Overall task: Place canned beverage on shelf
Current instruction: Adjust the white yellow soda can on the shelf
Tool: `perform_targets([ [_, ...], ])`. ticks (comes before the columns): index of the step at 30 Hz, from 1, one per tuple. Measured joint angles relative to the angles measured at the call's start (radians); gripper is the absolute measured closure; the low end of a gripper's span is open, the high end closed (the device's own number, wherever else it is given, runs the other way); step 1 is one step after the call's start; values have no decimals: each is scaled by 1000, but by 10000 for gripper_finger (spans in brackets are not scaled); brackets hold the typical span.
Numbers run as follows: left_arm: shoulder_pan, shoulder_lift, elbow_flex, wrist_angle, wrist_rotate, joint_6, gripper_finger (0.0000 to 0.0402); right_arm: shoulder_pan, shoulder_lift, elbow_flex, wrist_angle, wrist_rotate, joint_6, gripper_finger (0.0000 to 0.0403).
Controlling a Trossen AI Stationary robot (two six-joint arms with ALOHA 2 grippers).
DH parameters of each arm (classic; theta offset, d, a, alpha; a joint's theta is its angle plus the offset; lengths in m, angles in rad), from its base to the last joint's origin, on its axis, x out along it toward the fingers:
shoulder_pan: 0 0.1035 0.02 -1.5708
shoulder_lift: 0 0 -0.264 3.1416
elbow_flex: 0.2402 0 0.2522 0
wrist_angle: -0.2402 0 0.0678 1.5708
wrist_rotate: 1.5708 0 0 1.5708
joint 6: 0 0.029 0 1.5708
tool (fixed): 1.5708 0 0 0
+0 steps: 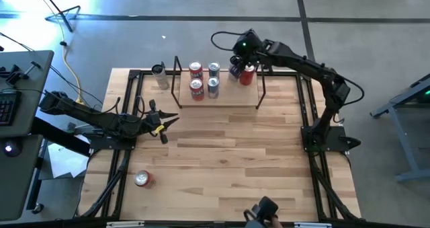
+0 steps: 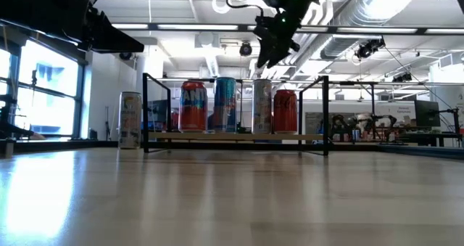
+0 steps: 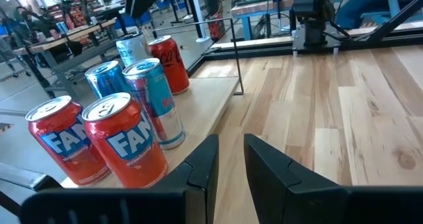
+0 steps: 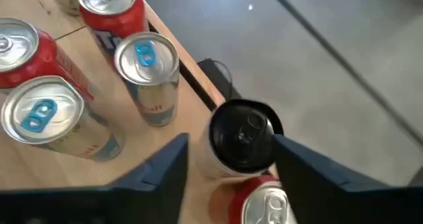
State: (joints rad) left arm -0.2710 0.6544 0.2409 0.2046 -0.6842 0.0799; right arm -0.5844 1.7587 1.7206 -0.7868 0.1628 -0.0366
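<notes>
Overhead, right gripper (image 1: 240,68) spread around a black-topped can (image 4: 243,138) at the shelf's (image 1: 222,100) right end, left gripper (image 1: 163,122) nearly pressed together, empty, near the table's (image 1: 222,161) left edge.

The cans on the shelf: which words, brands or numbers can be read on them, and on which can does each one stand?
"FAN", cut off by the can's curve: on the nearer orange can, left wrist view.
"FA", cut off the same way: on the orange can beside it.
Black script on the red can farther back: too blurred to read.
Print on the blue-and-silver cans: too small to read.
Letters on the orange can in the low view: blurred.
No numbers readable.
</notes>
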Motion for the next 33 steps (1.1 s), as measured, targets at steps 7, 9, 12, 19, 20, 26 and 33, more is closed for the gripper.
perform_targets([
  [7,0,0,0,4,0,0,339,-43,33,0,-2,-42,32,99],
  [9,0,0,0,4,0,0,339,-45,50,0,2,-43,30,97],
  [12,0,0,0,3,0,0,339,-51,71,-1,6,-44,11,96],
  [19,0,0,0,3,0,0,339,-51,89,-2,34,-66,-6,96],
  [20,0,0,0,3,0,0,339,-51,89,-2,44,-67,-5,96],
  [26,0,0,0,3,1,-8,339,-52,94,-2,44,-106,32,104],
  [33,0,0,0,2,1,-8,339,-51,114,-1,50,-111,40,142],
])
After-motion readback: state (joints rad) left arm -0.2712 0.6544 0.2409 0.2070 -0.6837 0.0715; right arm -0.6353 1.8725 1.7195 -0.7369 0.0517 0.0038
